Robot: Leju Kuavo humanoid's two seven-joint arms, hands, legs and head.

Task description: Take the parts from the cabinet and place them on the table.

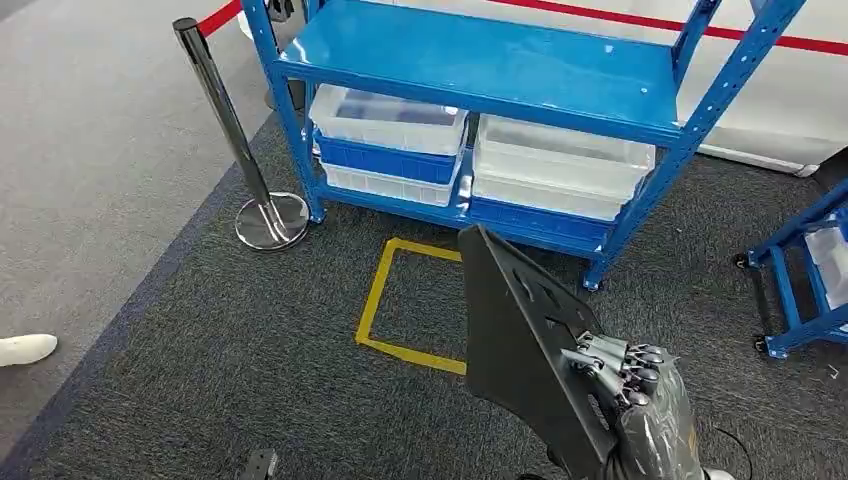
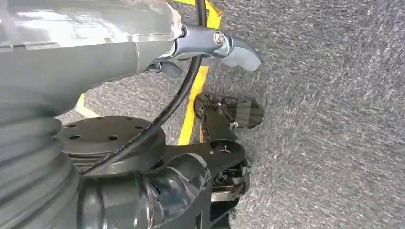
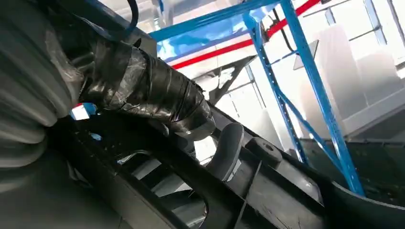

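The right hand (image 1: 625,372) grips a flat black part (image 1: 525,340), its long axis running up and far-left toward the blue cabinet (image 1: 480,60). The left hand (image 2: 229,45) hangs over the carpet; whether it's open or closed, I cannot tell.

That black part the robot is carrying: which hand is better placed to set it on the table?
The right hand, probably: it already grips the black part in front of the blue rack. The left hand hangs low over the carpet, holding nothing.

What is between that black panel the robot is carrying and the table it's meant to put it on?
That cannot be judged here: no table is in sight. The right hand already grips the black part, so nothing separates those two. Ahead stand the blue rack with its bins and a stanchion post to the left.
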